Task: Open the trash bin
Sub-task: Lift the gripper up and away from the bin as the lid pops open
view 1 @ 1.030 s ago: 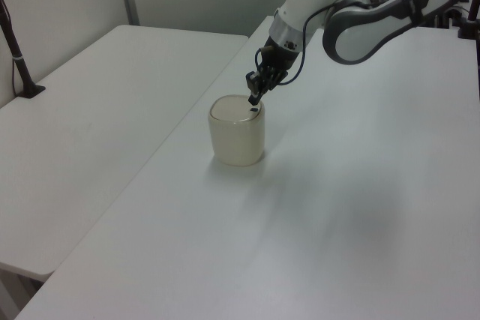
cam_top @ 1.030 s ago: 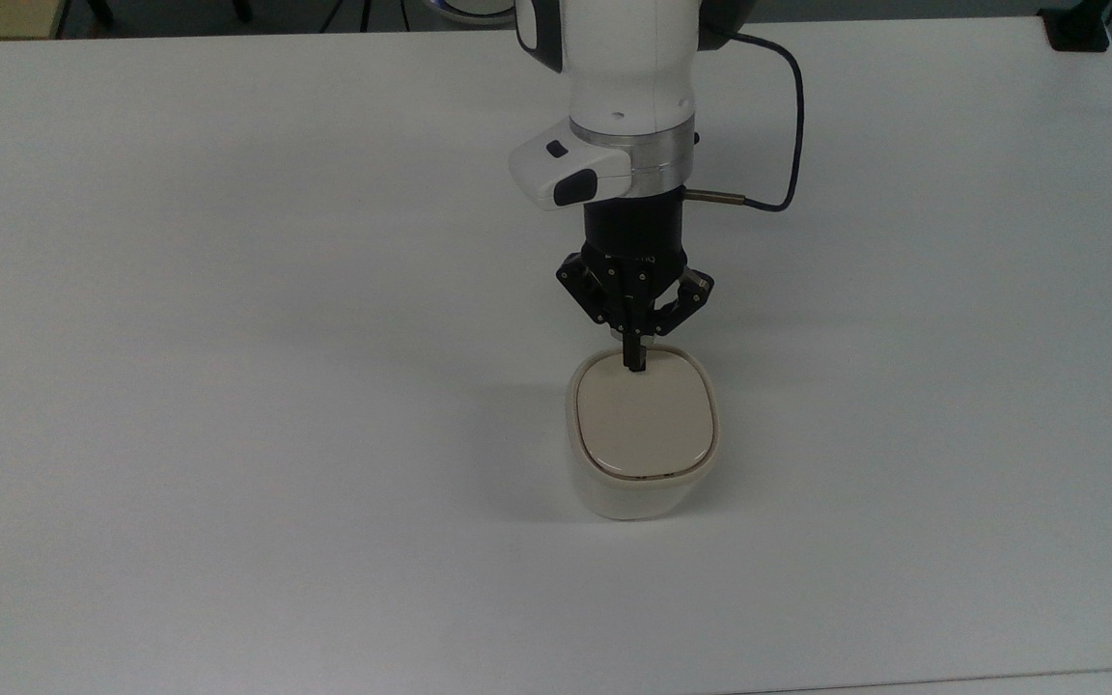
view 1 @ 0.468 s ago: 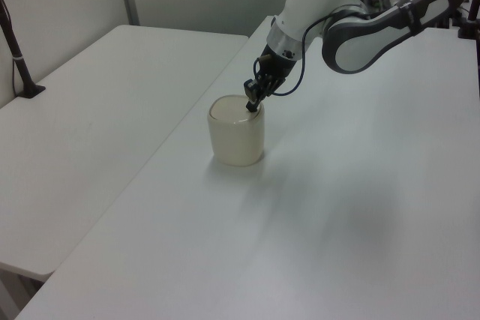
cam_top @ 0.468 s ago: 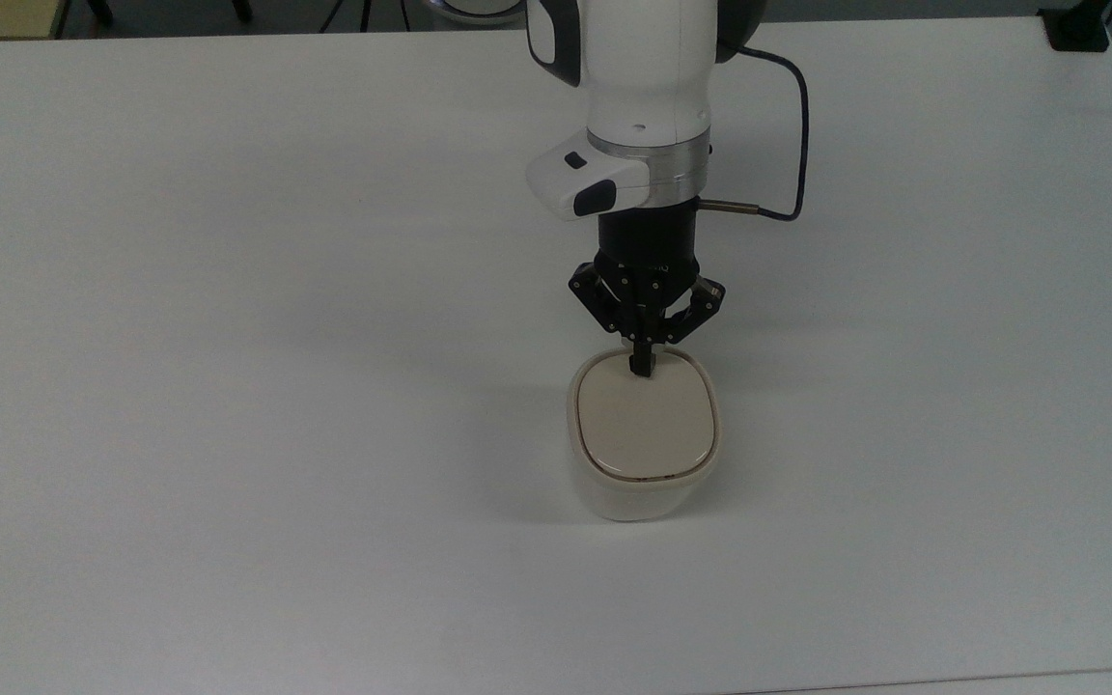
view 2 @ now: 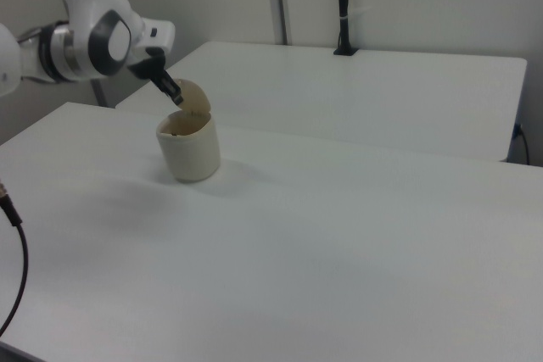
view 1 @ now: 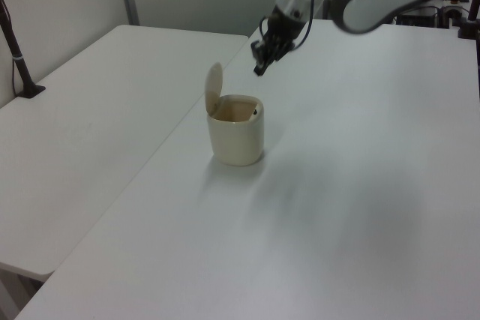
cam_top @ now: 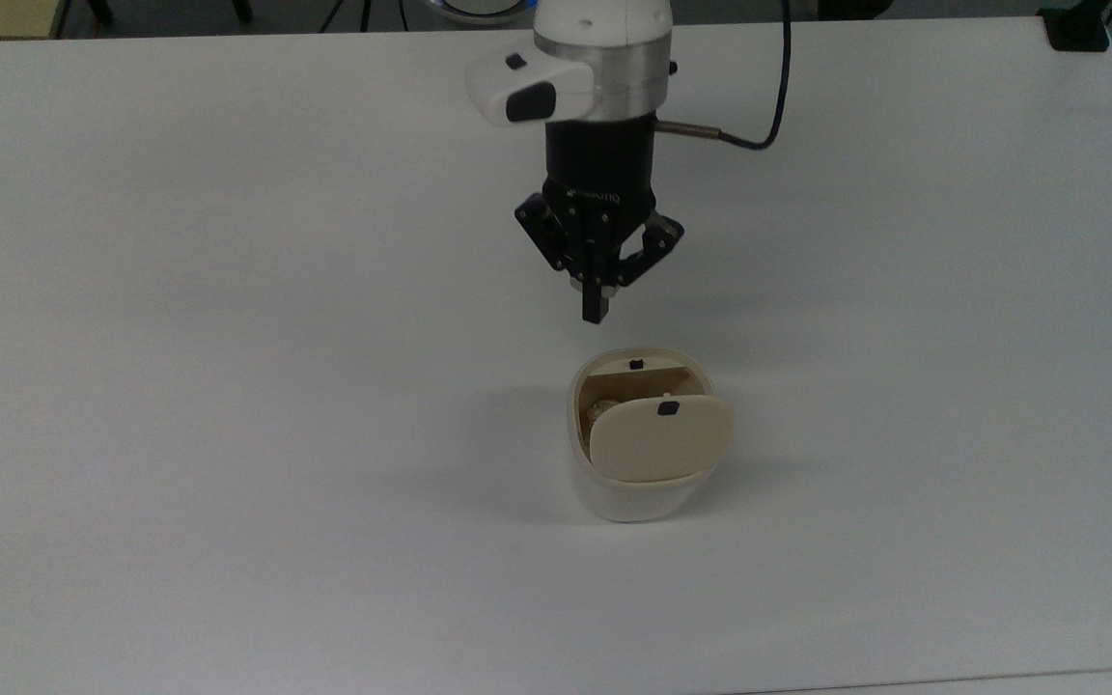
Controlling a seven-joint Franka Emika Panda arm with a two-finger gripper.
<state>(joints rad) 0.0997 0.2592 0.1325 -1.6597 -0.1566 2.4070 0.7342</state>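
Observation:
The trash bin (cam_top: 635, 497) (view 1: 236, 140) (view 2: 190, 154) is a small cream-white tub on the white table. Its beige lid (cam_top: 660, 439) (view 1: 214, 89) (view 2: 196, 97) stands raised on its hinge, so the inside shows. A tiny black button (cam_top: 636, 364) sits on the rim facing the arm. My gripper (cam_top: 597, 313) (view 1: 258, 70) (view 2: 177, 100) hangs shut above the table, clear of the bin, with nothing between its fingers. In the top view it is above the bin's rim; in the left view it is up and right of the lid.
The white table (cam_top: 228, 290) lies bare all around the bin. A second white table (view 1: 90, 110) stands alongside it. A black cable (cam_top: 773, 106) loops off the wrist. A black post (view 1: 15, 50) stands at the far table's edge.
The gripper tip was pressed on the rim at the closed lid. It has risen and drawn back from the bin, and the lid has sprung up.

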